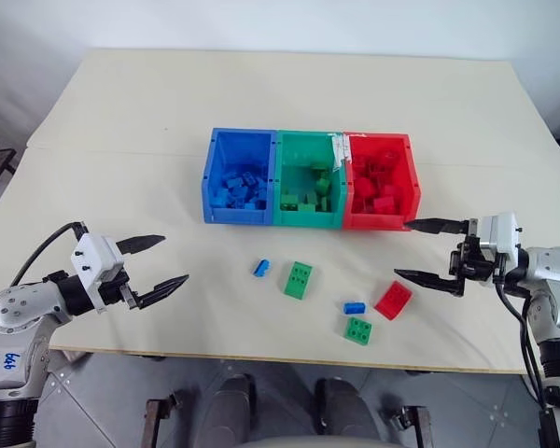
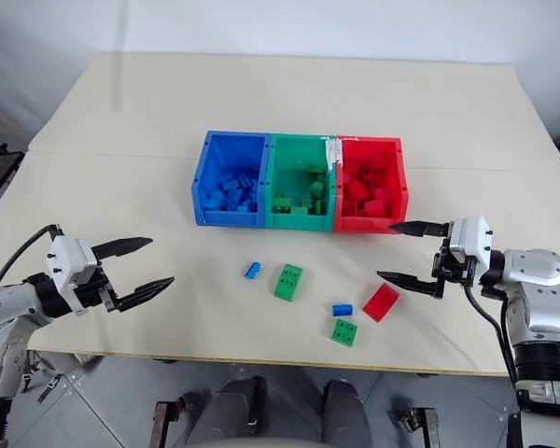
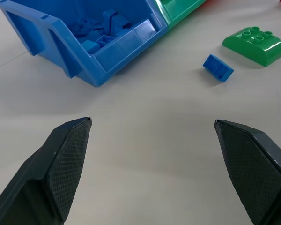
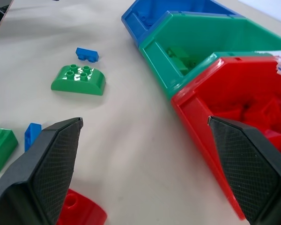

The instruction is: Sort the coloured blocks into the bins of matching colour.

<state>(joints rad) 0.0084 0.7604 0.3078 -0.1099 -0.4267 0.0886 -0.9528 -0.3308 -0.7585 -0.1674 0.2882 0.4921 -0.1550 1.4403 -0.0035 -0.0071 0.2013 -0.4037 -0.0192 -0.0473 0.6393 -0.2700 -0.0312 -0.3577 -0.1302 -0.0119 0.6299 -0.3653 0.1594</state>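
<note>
You've got three joined bins mid-frame on the cream table (image 1: 121, 112): blue bin (image 1: 238, 177) on the left, green bin (image 1: 308, 180) in the middle, red bin (image 1: 381, 182) on the right. Each already holds blocks of its own colour.

Five blocks are loose on the table below the bins, in the lower centre of the frame. A small blue block (image 1: 261, 268) sits lower left of the green bin, with a green block (image 1: 298, 280) just to its right. Further right and lower, another small blue block (image 1: 355, 307) lies just above a second green block (image 1: 358, 330). A red block (image 1: 393, 300) lies right of those, tilted diagonally.

Your left gripper (image 1: 154, 266) hovers at lower left of the frame, jaws spread wide, nothing between them, well apart from any block. Your right gripper (image 1: 427, 252) is at right of the frame, jaws also spread wide and empty, upper fingertip near the red bin's lower right corner, lower fingertip just above the red block, not touching it.
</note>
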